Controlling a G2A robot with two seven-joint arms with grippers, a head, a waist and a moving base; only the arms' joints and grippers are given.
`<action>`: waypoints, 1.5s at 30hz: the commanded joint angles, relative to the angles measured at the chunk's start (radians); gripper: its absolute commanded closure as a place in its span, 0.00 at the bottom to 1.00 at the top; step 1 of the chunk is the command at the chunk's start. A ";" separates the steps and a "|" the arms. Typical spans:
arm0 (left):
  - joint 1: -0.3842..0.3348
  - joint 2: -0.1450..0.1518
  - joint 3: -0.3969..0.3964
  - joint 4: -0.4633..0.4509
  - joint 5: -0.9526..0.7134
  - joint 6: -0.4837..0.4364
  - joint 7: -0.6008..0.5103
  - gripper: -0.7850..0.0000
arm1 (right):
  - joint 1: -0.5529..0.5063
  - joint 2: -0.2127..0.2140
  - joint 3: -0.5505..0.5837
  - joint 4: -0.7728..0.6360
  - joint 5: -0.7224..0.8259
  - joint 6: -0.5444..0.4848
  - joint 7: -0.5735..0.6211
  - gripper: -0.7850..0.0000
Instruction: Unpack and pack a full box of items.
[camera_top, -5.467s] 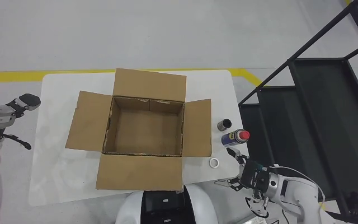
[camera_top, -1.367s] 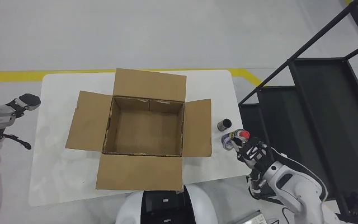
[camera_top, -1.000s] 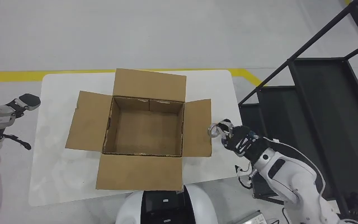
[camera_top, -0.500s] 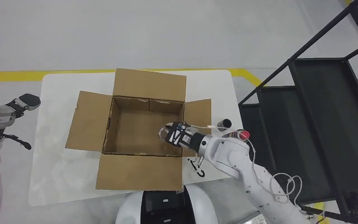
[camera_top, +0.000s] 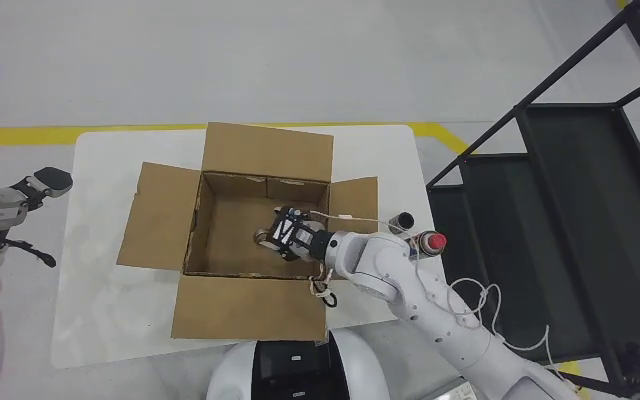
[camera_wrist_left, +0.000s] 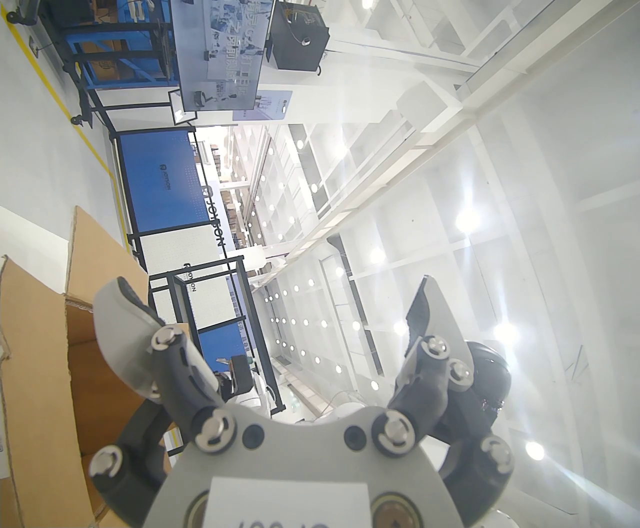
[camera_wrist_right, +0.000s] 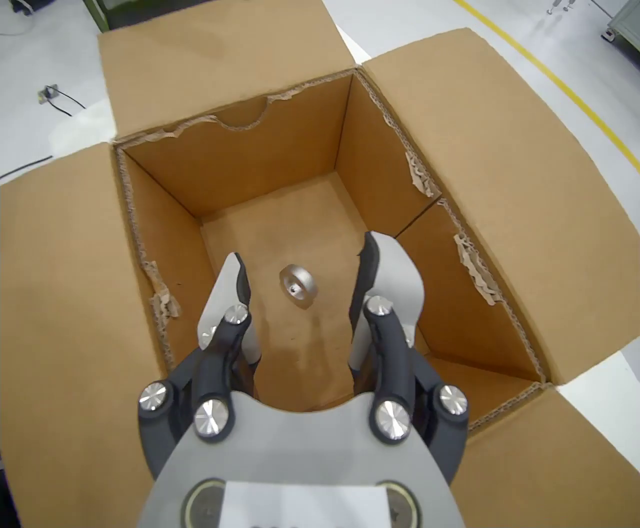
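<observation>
One ring (camera_wrist_right: 299, 288) beneath right tool (camera_wrist_right: 303, 250), maybe airborne; tool spread wide, empty, over box (camera_wrist_right: 160, 200).

White table (camera_top: 100, 300); yellow floor line (camera_top: 30, 134) behind; black steps (camera_top: 560, 190) alongside.

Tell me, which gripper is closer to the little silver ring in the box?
Right. The right gripper hangs open over the cardboard box, with the silver ring right beneath it. The left gripper sits open beyond the table's edge, outside the box.
</observation>
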 joint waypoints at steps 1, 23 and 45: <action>0.000 0.000 0.000 0.000 0.000 0.000 0.000 0.00 | -0.065 0.020 0.067 -0.058 -0.018 -0.058 -0.025 0.00; 0.000 0.000 0.000 0.000 0.000 0.000 0.000 0.00 | -0.835 0.114 0.887 -0.154 -0.073 -0.144 -0.694 0.00; 0.000 0.000 0.000 0.000 0.000 0.000 0.000 0.00 | -0.675 0.096 0.747 0.292 -0.099 -0.125 -0.910 0.00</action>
